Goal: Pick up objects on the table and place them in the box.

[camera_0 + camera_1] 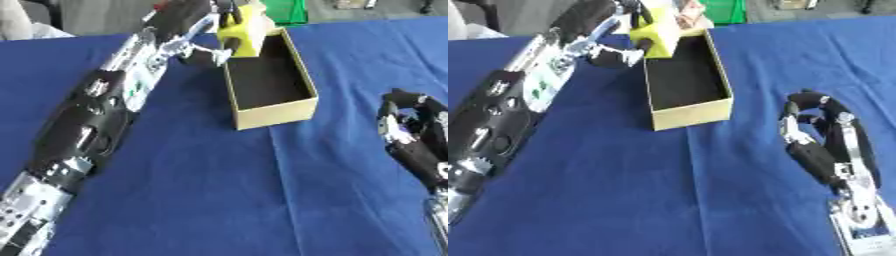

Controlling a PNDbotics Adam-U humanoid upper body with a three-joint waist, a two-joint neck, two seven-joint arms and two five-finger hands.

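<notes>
1. Yellow block (242, 34) is in the left hand (214, 30), above the far left corner of the box (271, 112); the fingers are curled around its top and side, so it hangs partly over the opening.
2. It looks like a stiff, light plastic piece with flat faces. I judge it will not bend or break easily, but the smooth faces could slip, so the best hold is across two opposite flat sides.
3. The box is open cardboard, pale yellow outside and dark inside, with thin walls. I think a push on the rim could shift it on the cloth.
4. The right hand (820, 135) is held still above the table at the right side, fingers curled and holding nothing, well apart from the box.
5. The table (219, 190) is covered with a blue cloth with soft folds.
6. Behind the table there is a green thing (287, 11); I cannot tell what it is.
</notes>
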